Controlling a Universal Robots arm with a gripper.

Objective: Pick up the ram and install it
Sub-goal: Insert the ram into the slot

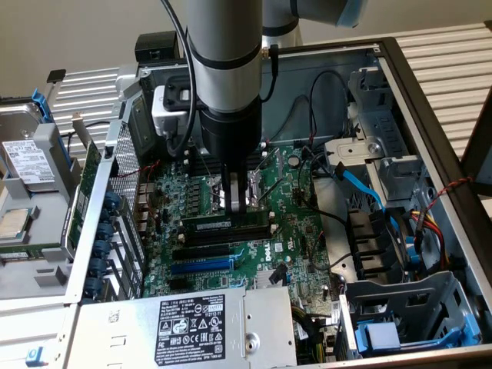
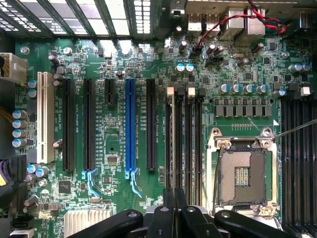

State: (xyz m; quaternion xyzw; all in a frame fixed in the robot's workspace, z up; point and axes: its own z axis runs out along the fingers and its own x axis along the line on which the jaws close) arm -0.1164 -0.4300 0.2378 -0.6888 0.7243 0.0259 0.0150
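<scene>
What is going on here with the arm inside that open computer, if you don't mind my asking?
A robot arm is working inside an open computer case. Its end effector is shut and reaches straight down to the top edge of the ram. The ram stands on edge along a memory slot on the motherboard, close to the bare processor socket. Whether the stick is merely pressed or gripped, and whether it is fully seated, cannot be told.

The motherboard (image 1: 300,223) lies flat in the open computer case (image 1: 400,84). On it, the memory slots (image 2: 190,144) run between the CPU socket (image 2: 242,173) and the expansion slots (image 2: 130,129). The ram (image 1: 227,224) stands in one memory slot, directly under my pincer (image 1: 237,206). A hard drive (image 1: 27,157) lies outside the case, at the exterior view's left.
</scene>
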